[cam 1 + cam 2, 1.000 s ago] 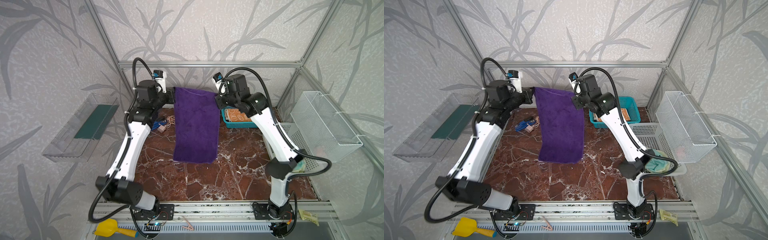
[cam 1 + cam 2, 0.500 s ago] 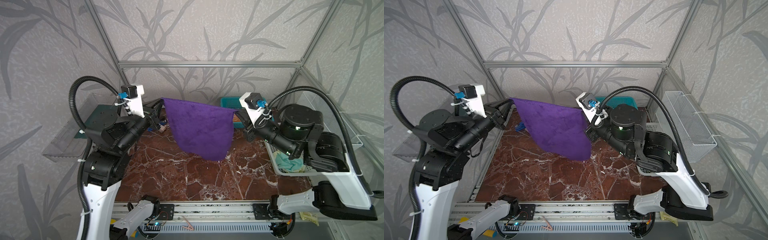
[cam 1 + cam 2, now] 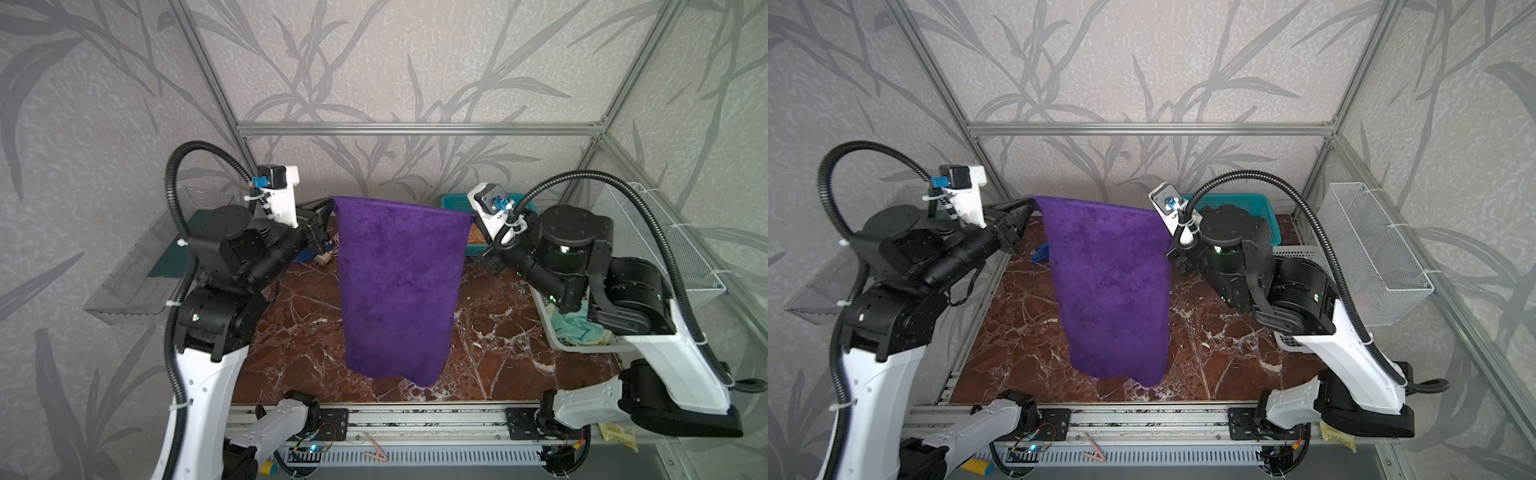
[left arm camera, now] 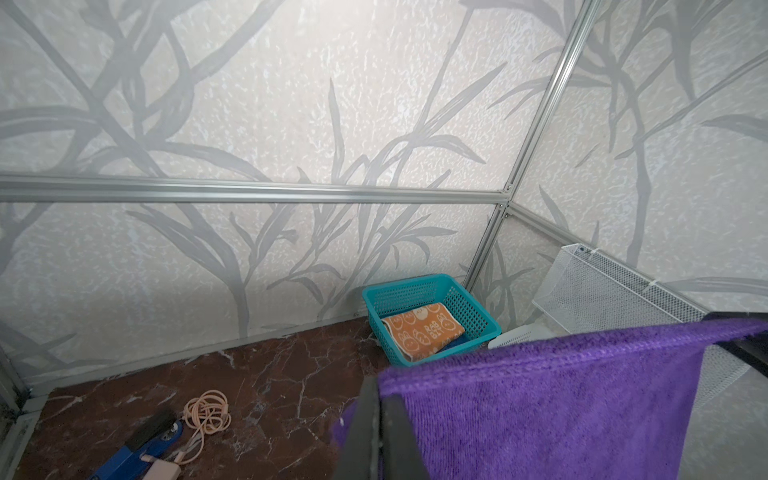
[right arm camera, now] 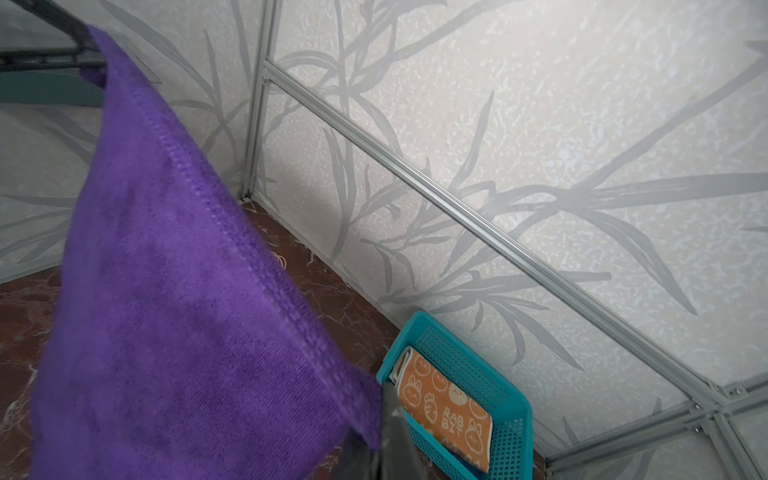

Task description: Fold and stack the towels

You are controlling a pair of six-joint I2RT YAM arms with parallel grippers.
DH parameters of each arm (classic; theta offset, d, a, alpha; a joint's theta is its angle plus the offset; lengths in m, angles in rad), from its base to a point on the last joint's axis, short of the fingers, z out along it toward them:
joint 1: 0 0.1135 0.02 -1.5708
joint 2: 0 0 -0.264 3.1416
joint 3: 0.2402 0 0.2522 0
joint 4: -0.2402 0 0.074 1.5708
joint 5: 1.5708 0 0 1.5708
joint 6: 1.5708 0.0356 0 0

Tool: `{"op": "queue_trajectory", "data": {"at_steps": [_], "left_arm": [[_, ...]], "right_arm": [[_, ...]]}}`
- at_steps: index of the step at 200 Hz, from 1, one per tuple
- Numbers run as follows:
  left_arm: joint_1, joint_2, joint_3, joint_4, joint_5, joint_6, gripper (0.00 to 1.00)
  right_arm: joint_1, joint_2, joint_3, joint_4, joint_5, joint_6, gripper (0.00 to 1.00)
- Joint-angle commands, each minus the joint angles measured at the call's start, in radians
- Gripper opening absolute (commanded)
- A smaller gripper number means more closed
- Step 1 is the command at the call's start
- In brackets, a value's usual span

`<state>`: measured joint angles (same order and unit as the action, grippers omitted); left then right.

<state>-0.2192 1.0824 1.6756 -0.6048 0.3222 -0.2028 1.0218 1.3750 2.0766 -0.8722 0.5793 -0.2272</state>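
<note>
A plain purple towel hangs spread out above the marble table, its lower edge near the table's front. My left gripper is shut on its upper left corner and my right gripper is shut on its upper right corner. The left wrist view shows the left gripper pinching the purple towel. In the right wrist view the right gripper clamps the hem corner. An orange rabbit-print towel lies folded in the teal basket. A pale yellow-and-teal towel lies crumpled in a white basket.
The teal basket stands at the back right corner. A wire basket hangs on the right wall and a clear tray on the left wall. A coiled pink cable and a blue tool lie at the table's back left.
Both arms have drawn back from the rear of the table and lifted, carrying the purple towel forward. It swung out half a second ago and now hangs straight.
</note>
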Motion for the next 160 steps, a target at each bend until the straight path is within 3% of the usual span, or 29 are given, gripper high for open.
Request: {"op": "queue_trajectory", "data": {"at_steps": [1,24,46,93,160], "left_arm": [[0.011,0.102,-0.069,0.010,-0.060,0.034,0.00],[0.027,0.220,-0.131,0.117,-0.049,0.040,0.00],[0.046,0.370,-0.137,0.208,-0.039,0.043,0.00],[0.107,0.720,0.036,0.323,-0.002,0.002,0.00],[0.112,0.997,0.259,0.326,-0.011,0.050,0.00]], "right_arm": [[-0.188,0.042,-0.065,0.023,-0.183,0.081,0.00],[-0.358,0.129,-0.190,0.139,-0.375,0.125,0.00],[-0.454,0.271,-0.220,0.242,-0.467,0.146,0.00],[-0.530,0.615,-0.021,0.351,-0.531,0.147,0.00],[-0.556,0.948,0.347,0.250,-0.541,0.137,0.00]]}}
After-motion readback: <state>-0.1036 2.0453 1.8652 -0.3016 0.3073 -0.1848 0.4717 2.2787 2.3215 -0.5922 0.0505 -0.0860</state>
